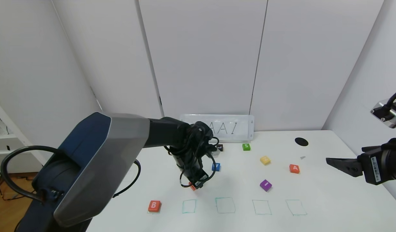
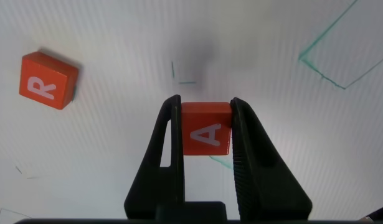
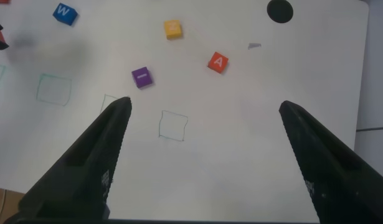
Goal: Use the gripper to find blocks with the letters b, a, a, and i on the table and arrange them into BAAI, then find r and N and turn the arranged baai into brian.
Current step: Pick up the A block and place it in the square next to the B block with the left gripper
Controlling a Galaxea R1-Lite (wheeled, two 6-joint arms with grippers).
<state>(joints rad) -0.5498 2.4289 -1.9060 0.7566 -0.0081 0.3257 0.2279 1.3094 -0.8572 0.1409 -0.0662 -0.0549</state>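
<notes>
My left gripper (image 1: 196,187) is shut on an orange-red A block (image 2: 206,129) and holds it a little above the white table (image 1: 330,199), behind the row of green outlines. The orange-red R block (image 2: 47,81) lies on the table close by; my arm hides it in the head view. The B block (image 1: 154,206) sits at the left end of the row. A second A block (image 1: 294,168) and the purple I block (image 1: 265,185) lie to the right. My right gripper (image 3: 203,109) hangs open over the table's right side, with nothing in it. No N can be made out.
Green outlines (image 1: 225,205) run along the front. Farther back lie a yellow block (image 1: 265,160), a green S block (image 1: 246,147), a blue W block (image 1: 216,166) and a dark block (image 1: 220,147). A white lettered board (image 1: 230,128) leans on the wall. A black spot (image 1: 301,141) marks the far right.
</notes>
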